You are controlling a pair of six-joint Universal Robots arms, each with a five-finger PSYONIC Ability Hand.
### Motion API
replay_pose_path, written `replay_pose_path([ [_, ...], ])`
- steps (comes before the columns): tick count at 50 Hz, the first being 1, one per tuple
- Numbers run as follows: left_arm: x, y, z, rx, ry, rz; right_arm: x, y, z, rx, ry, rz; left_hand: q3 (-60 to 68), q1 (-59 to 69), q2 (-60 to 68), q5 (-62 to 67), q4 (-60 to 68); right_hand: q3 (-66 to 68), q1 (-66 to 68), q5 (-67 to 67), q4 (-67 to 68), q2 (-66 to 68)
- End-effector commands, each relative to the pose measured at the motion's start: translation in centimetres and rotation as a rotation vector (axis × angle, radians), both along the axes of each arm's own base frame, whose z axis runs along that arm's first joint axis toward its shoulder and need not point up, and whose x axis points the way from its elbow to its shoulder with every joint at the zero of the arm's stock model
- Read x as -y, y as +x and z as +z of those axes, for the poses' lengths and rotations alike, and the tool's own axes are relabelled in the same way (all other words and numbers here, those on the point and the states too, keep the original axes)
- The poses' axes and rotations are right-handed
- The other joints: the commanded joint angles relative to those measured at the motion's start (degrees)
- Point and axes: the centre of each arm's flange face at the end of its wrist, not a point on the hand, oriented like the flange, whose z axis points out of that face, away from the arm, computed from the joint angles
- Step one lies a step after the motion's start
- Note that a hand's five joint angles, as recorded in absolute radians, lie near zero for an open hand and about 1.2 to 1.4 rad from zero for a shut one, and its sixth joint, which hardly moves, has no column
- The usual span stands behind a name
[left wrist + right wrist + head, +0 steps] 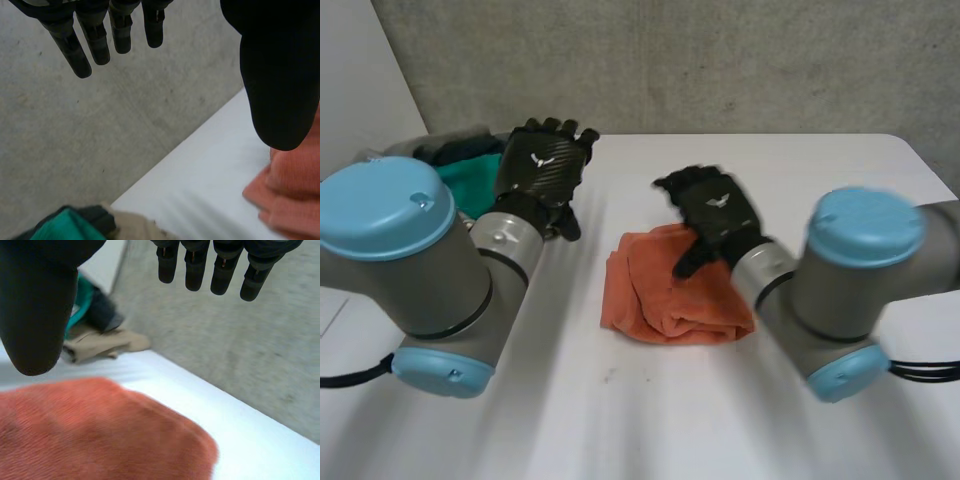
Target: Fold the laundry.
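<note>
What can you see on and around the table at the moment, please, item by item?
Towel: one, orange, folded, mid-table.
Teal cloth: one, teal, in a pile at the table's far left corner.
Dark cloth: one, dark, same pile.
Beige cloth: one, beige, same pile.
Table: one, white, under everything.
Wall: one, grey, behind the table.
Left arm: one, grey with light-blue caps, near left.
Right arm: one, same colours, near right.
Left hand: one, black, open, beside the pile.
Right hand: one, black, open, over the towel's far edge.
</note>
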Motion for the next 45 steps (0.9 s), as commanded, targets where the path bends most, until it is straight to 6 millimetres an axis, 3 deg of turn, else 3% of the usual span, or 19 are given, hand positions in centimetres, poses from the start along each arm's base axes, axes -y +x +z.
replay_pose_path([
  [1, -1.5, -4.1, 0.2, -0.115, 0.043, -0.175, 2.7, -6.0, 1.5, 0.122, 0.167, -0.189, -1.6, -0.3, -1.3, -2.1, -1.1, -2.3, -4.1, -1.5, -2.5, -2.6],
  [5, -2.3, -6.6, -1.3, -0.15, 0.098, -0.273, 3.7, -8.5, 0.7, 0.105, 0.252, -0.288, -0.6, 0.7, -0.3, -1.1, 0.0, -3.4, -5.2, -2.6, -3.6, -3.7],
  [10, -3.2, -9.4, -5.1, -0.116, 0.186, -0.324, 4.3, -9.7, 0.1, 0.093, 0.277, -0.332, 0.7, 2.0, 1.1, 0.2, 1.3, -3.4, -5.2, -2.6, -3.6, -3.7],
  [13, -3.4, -9.8, -7.9, -0.062, 0.259, -0.305, 4.4, -9.6, -0.8, 0.079, 0.3, -0.326, 1.3, 2.6, 1.6, 0.8, 1.8, -3.4, -5.2, -2.6, -3.6, -3.7],
  [18, -3.1, -9.0, -10.5, 0.008, 0.32, -0.208, 4.4, -8.9, -2.1, 0.062, 0.336, -0.293, 1.3, 2.6, 1.6, 0.8, 1.8, -3.4, -5.2, -2.6, -3.6, -3.7],
  [24, -2.2, -7.5, -10.2, 0.115, 0.255, -0.068, 4.3, -7.3, -3.1, 0.068, 0.37, -0.178, 0.4, 1.7, 0.7, -0.1, 1.0, -3.4, -5.2, -2.6, -3.6, -3.7],
  [27, -1.5, -6.5, -9.2, 0.209, 0.191, -0.032, 3.3, -5.4, -3.7, 0.061, 0.39, -0.102, -0.1, 1.2, 0.2, -0.6, 0.5, -3.4, -5.2, -2.6, -3.6, -3.7],
  [32, -1.4, -5.2, -10.0, 0.351, 0.162, -0.022, 2.5, -2.4, -5.7, 0.024, 0.425, -0.041, -0.9, 0.4, -0.6, -1.4, -0.4, -3.4, -5.2, -2.6, -3.6, -3.7],
  [38, -1.9, -4.7, -11.6, 0.416, 0.186, -0.033, 3.4, -2.3, -8.3, -0.035, 0.461, -0.109, -1.1, 0.2, -0.8, -1.6, -0.6, -3.4, -5.2, -2.6, -3.6, -3.7],
  [42, -2.0, -4.6, -12.0, 0.43, 0.197, -0.036, 3.6, -2.4, -7.8, -0.088, 0.406, -0.121, -1.4, -0.1, -1.1, -1.9, -0.9, -3.4, -5.2, -2.6, -3.6, -3.7],
  [45, -1.9, -4.6, -11.4, 0.416, 0.19, -0.036, 3.3, -2.2, -5.9, -0.113, 0.333, -0.104, -1.4, -0.1, -1.1, -1.9, -0.9, -3.4, -5.2, -2.6, -3.6, -3.7],
])
